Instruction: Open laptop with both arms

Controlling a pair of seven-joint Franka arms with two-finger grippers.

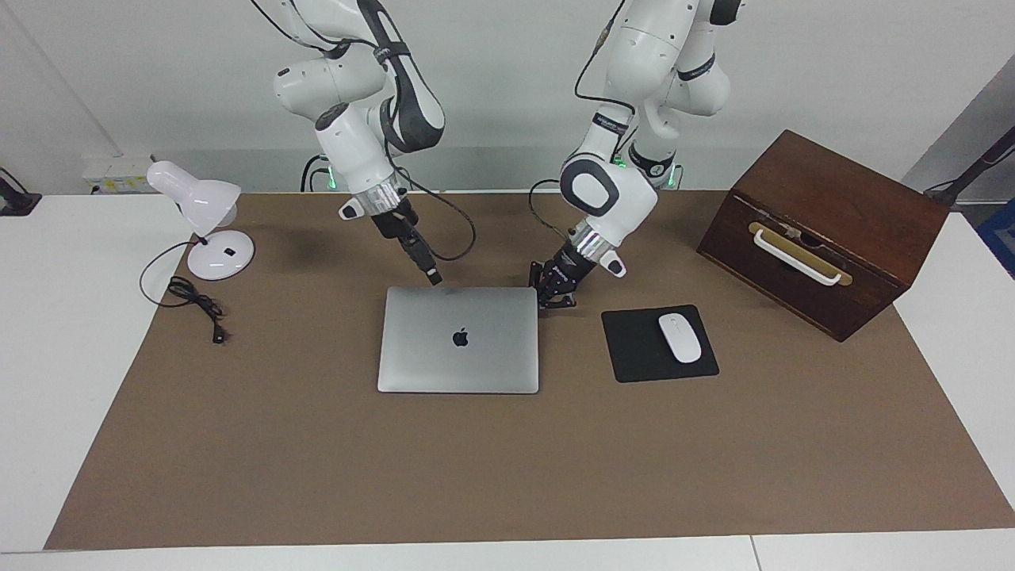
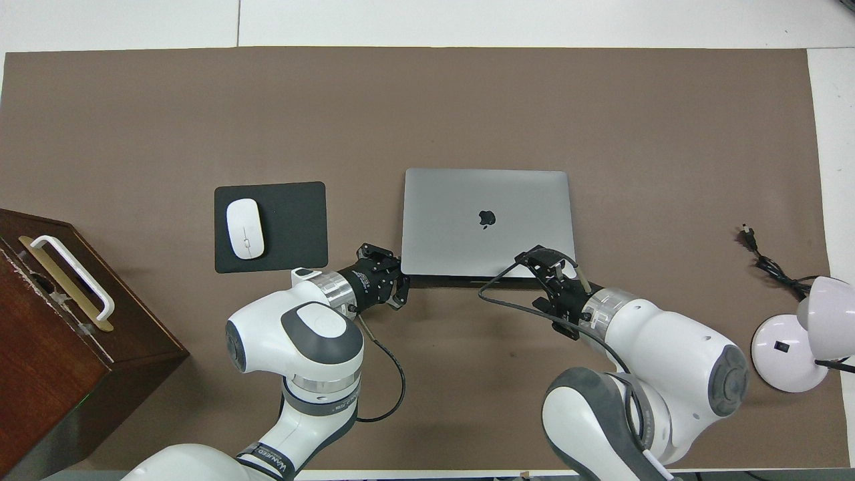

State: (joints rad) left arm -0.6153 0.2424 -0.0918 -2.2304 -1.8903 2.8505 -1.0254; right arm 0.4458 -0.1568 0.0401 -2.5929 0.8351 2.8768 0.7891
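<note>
Laptop (image 1: 458, 339) sits shut flat mid-mat, beside the mouse pad (image 1: 634, 349), long axis running arm to arm, its opening edge toward me. My left gripper (image 1: 557, 300), fingertips pinched together, is down at the corner on the mouse pad's side. My right gripper (image 1: 432, 276), jaws spread, hangs tilted over the other end of that edge. The left is the closer one, so I'd guess the lid lift comes next.

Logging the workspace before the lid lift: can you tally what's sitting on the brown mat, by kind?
Laptop: 1
Mouse pad: 1
Mouse: 1
Desk lamp: 1
Wooden box: 1
Total: 5
</note>
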